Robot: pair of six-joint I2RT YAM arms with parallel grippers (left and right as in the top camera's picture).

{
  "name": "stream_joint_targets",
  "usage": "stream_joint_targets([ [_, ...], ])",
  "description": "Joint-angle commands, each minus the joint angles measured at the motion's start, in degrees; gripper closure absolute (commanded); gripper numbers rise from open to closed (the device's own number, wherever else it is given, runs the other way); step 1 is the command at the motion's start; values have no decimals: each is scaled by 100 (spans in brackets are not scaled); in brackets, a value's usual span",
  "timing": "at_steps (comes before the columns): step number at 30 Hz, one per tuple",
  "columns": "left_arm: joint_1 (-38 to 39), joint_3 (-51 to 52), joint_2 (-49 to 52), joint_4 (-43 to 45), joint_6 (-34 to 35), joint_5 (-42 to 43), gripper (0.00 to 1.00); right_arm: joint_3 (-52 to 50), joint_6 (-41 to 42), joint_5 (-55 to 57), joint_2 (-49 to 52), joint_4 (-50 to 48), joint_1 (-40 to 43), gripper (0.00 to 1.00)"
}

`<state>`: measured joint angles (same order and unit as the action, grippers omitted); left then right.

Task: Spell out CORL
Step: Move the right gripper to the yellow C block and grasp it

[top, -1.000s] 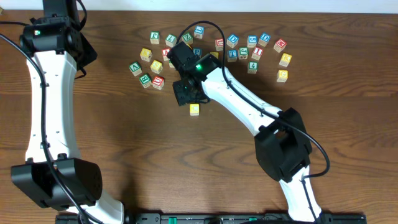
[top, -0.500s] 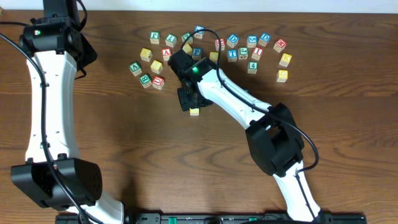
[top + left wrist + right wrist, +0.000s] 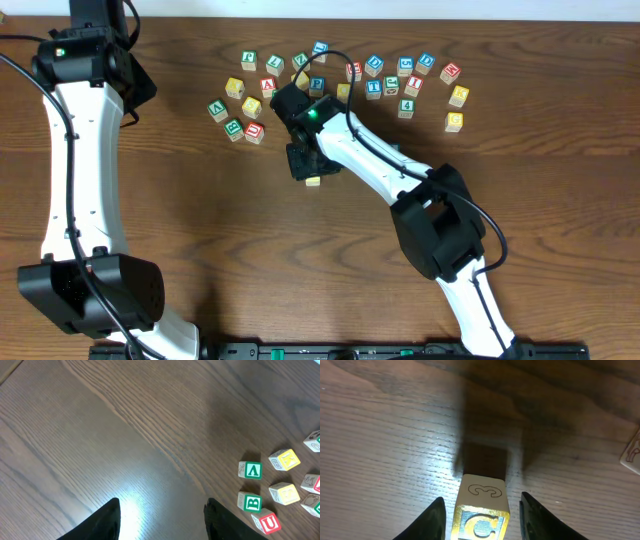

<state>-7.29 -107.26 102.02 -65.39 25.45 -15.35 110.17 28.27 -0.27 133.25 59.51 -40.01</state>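
A wooden cube with a yellow C face (image 3: 481, 522) and an outlined 3 on another face lies on the table between the fingers of my right gripper (image 3: 481, 505). A narrow gap shows on each side of it, so the gripper is open around it. In the overhead view this cube (image 3: 313, 180) peeks out below the right gripper (image 3: 303, 163). The other letter cubes lie in a loose cluster (image 3: 375, 85) behind; from here I cannot read which are O, R and L. My left gripper (image 3: 162, 507) is open over bare wood at the far left.
Beside the left gripper lie a green A cube (image 3: 250, 470), a green B cube (image 3: 249, 502), a red U cube (image 3: 269, 522) and two yellow cubes (image 3: 285, 459). The right arm (image 3: 380, 170) crosses the middle of the table. The cluster spreads along the back edge.
The right gripper came down over the C cube, which now sits between its fingers, and the jaws have narrowed. The left arm has not moved.
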Motion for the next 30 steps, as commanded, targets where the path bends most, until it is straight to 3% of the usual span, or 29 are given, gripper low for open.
stream_joint_targets([
  [1, -15, 68, 76, -15, -35, -81, 47, -37, 39, 35, 94, 13, -22, 61],
  [17, -13, 68, 76, -15, -35, -81, 47, -35, 39, 131, 92, -20, -4, 77],
  [30, -13, 68, 76, -15, -35, -81, 47, -22, 142, 120, 68, -354, 520, 77],
])
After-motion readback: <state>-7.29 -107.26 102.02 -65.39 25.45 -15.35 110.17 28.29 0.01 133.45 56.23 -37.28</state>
